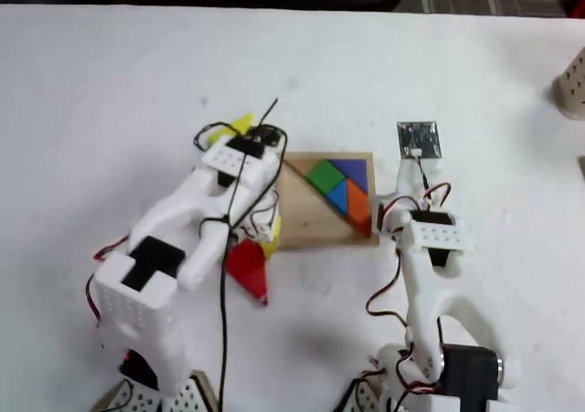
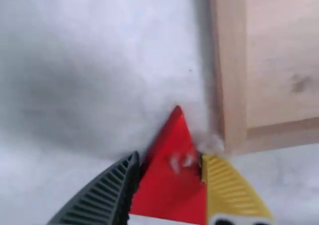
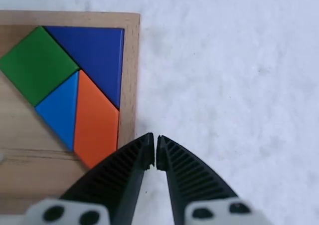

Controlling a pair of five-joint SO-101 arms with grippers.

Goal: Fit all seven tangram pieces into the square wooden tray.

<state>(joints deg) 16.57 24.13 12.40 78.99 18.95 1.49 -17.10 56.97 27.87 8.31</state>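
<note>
Just beside tray (image 2: 227, 60) edge; red triangle (image 2: 172, 180).

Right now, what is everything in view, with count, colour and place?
table: 1, white, beneath all
tray: 1, bare wood, mid-table between the arms
square: 1, green, in tray
large triangle: 1, dark blue, tray corner
small triangle: 1, lighter blue, in tray
slanted piece: 1, orange, in tray at rim
red triangle: 1, red, near tray corner
yellow shape: 1, yellow, half hidden by left arm
holed object: 1, tan, table's right edge
left arm: 1, white, jaws shut on red triangle
right arm: 1, white, jaws shut beside tray
</note>
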